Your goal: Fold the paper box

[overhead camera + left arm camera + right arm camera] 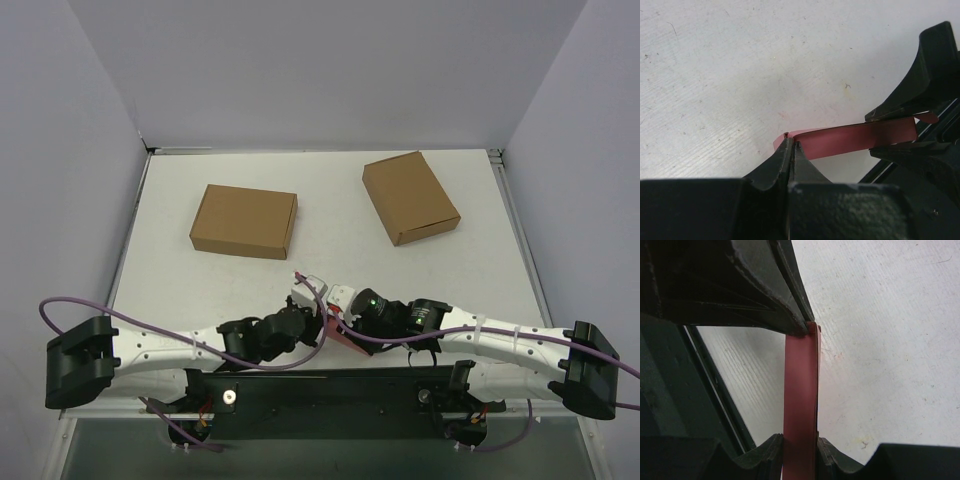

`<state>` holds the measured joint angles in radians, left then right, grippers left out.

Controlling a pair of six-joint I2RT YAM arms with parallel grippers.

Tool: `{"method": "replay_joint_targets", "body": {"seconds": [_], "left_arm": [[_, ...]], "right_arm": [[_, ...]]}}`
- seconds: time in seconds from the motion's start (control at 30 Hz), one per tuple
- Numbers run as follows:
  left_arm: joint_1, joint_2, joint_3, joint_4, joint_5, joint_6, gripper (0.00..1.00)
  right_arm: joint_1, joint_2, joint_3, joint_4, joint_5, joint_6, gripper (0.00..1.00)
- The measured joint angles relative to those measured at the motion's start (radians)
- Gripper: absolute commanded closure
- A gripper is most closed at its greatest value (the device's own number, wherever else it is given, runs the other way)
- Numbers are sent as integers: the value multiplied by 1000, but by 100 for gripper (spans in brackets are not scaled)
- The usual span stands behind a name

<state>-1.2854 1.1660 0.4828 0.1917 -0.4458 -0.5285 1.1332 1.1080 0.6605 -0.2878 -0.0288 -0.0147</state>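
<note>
The pink paper box point(341, 337) is a small flat piece held above the table's near edge between both grippers. In the left wrist view the pink card point(855, 141) runs from my left gripper point(791, 142), shut on its near edge, to the right gripper's fingers point(900, 112). In the right wrist view the pink card point(800, 390) stands edge-on, clamped in my right gripper point(800, 442), with the left gripper's fingers point(785, 305) pinching its far end. In the top view my left gripper point(318, 312) and right gripper point(345, 318) meet at the card.
Two brown cardboard boxes lie closed on the white table: one point(244, 221) at middle left, one point(410, 197) at back right. Grey walls enclose the table on three sides. A black base bar point(330, 385) runs along the near edge under the arms.
</note>
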Motion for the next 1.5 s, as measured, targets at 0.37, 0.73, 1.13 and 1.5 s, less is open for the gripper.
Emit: {"method": "replay_joint_targets", "body": {"seconds": [0.37,0.73,1.13,1.5], "left_arm": [[-8,-21,-61,82,15,41,100],[-45,62,-8,74,-74,-8,100],[-97,106,85,-60,-119,-79,100],[-101,123,111,-95,-134,-108,100]], "right_arm": [[0,-1,-2,2,-1,-1,90],[0,-28,-13,4,35,60,46],[0,-239,19,-90,185,355,41],[3,-386,69,-407,277,634,51]]}}
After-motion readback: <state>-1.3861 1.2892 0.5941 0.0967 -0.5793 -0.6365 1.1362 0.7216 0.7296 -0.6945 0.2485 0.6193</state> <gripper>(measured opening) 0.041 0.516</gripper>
